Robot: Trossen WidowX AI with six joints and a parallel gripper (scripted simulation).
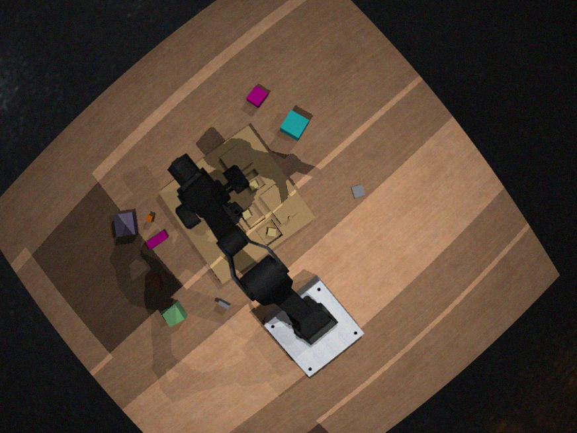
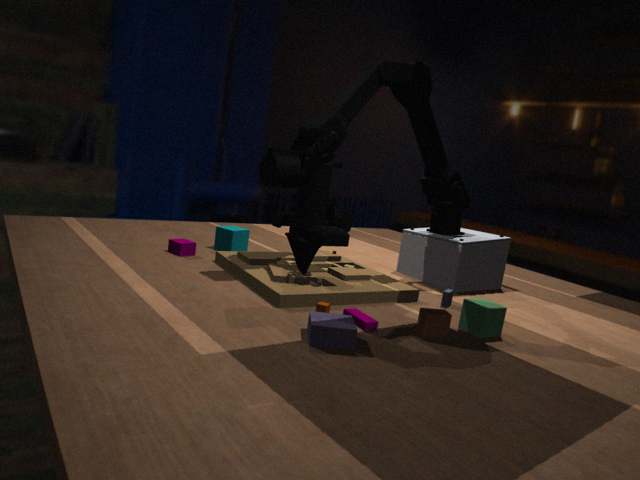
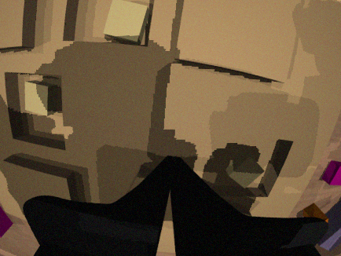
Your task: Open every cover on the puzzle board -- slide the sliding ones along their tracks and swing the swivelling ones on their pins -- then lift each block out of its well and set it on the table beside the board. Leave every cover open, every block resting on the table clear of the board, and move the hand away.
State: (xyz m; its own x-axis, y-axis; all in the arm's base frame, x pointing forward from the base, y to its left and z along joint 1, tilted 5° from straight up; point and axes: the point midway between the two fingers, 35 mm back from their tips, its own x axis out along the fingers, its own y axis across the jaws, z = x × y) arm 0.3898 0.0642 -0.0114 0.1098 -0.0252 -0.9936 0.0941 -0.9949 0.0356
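Observation:
The tan puzzle board (image 1: 300,209) (image 2: 335,298) (image 3: 106,82) lies under the arm. My gripper (image 2: 303,271) (image 3: 171,162) is shut and empty, its tips low at the board; the arm hides them in the top view. Pale blocks sit in open wells: one block (image 1: 246,214) (image 3: 126,19), another (image 1: 253,184) (image 3: 37,98), and a third (image 1: 270,231) near the board's robot-side edge. A shadowed block (image 3: 246,173) shows in a well just right of the tips. Raised cover slabs include one (image 2: 348,272) (image 3: 236,35) and one at the far left (image 2: 257,256). Shadows blur the cover edges by the tips.
Around the board lie a magenta block (image 1: 257,96) (image 2: 181,247), a cyan block (image 1: 294,124) (image 2: 231,238), a grey tile (image 1: 357,191), a purple block (image 1: 124,224) (image 2: 332,330), an orange cube (image 1: 149,217), a magenta bar (image 1: 157,239) (image 2: 360,319), and a green block (image 1: 174,313) (image 2: 482,318).

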